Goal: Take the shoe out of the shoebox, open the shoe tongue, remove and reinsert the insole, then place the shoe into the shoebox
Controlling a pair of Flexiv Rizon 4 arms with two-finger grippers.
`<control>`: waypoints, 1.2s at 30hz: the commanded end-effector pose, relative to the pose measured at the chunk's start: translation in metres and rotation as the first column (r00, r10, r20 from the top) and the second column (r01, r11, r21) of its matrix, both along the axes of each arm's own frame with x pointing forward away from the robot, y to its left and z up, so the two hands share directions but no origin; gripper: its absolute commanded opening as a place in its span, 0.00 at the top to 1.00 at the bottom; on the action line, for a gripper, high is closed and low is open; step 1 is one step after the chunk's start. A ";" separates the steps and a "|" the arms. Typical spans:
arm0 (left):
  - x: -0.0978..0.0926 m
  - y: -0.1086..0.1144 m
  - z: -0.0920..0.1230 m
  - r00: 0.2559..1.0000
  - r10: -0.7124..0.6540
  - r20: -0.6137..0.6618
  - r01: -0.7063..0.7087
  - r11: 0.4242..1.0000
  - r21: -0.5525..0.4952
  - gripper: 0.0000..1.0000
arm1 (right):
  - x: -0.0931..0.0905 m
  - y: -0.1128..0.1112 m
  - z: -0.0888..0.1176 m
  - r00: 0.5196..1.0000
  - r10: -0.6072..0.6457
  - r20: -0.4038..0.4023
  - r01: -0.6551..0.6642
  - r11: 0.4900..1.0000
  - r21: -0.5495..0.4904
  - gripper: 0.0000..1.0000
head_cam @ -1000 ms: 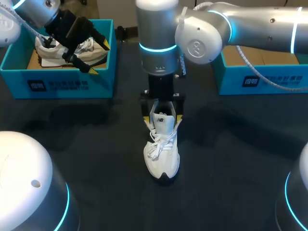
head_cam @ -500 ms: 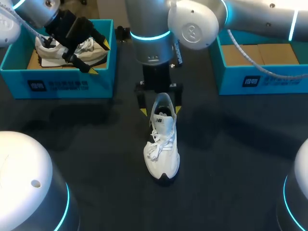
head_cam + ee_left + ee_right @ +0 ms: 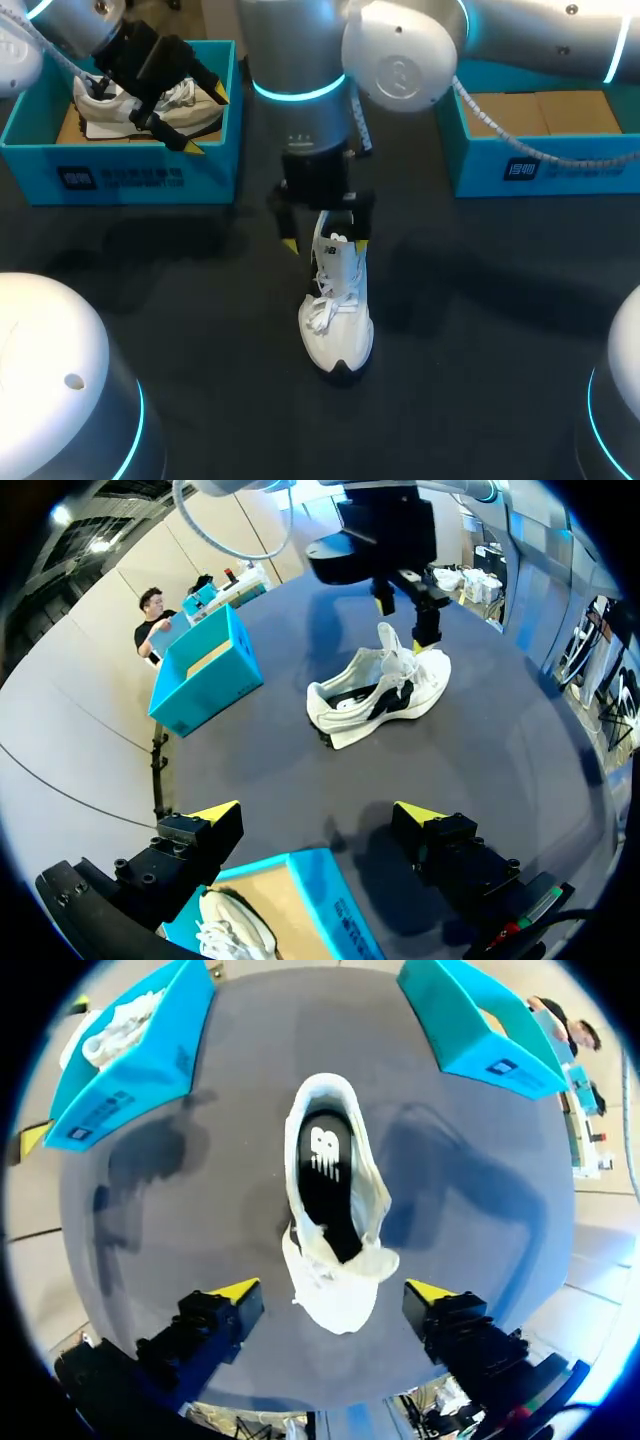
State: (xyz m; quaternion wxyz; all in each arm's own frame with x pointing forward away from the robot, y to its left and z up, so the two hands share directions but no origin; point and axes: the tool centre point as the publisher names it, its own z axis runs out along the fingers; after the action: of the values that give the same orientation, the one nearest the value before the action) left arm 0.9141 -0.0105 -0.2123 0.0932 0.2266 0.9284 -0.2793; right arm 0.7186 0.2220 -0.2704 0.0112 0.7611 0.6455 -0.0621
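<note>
Dark table (image 3: 480, 300) carries the white sneaker (image 3: 337, 320) at its middle, toe toward the robot; the right claw (image 3: 324, 243), spread, hangs straight above its tongue and laces, nearer than the left claw (image 3: 206, 122), spread over a shoebox (image 3: 120, 175).

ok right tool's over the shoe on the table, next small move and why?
Probably lower the right tool toward the opening of the white shoe. It hangs open above the shoe, touching nothing, and the black insole lies exposed inside, so a short descent should bring a finger within reach of it.
</note>
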 end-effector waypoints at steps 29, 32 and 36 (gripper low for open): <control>-0.001 0.000 0.000 1.000 0.001 0.001 -0.001 1.000 0.003 0.00 | 0.033 -0.016 -0.049 0.998 0.058 0.003 -0.058 0.997 0.047 0.80; -0.001 0.000 0.000 1.000 0.001 0.001 -0.001 1.000 0.003 0.00 | 0.034 -0.019 -0.046 0.997 0.076 -0.005 -0.075 0.997 0.023 0.80; -0.001 0.000 0.000 1.000 0.001 0.001 -0.001 1.000 0.003 0.00 | 0.037 -0.021 -0.034 0.996 0.087 0.027 -0.087 0.996 0.001 0.78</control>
State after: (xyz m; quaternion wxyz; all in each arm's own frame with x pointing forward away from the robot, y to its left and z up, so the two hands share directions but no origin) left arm 0.9141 -0.0105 -0.2123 0.0932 0.2266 0.9284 -0.2793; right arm 0.7572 0.1979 -0.3143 0.0111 0.7336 0.6775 -0.0514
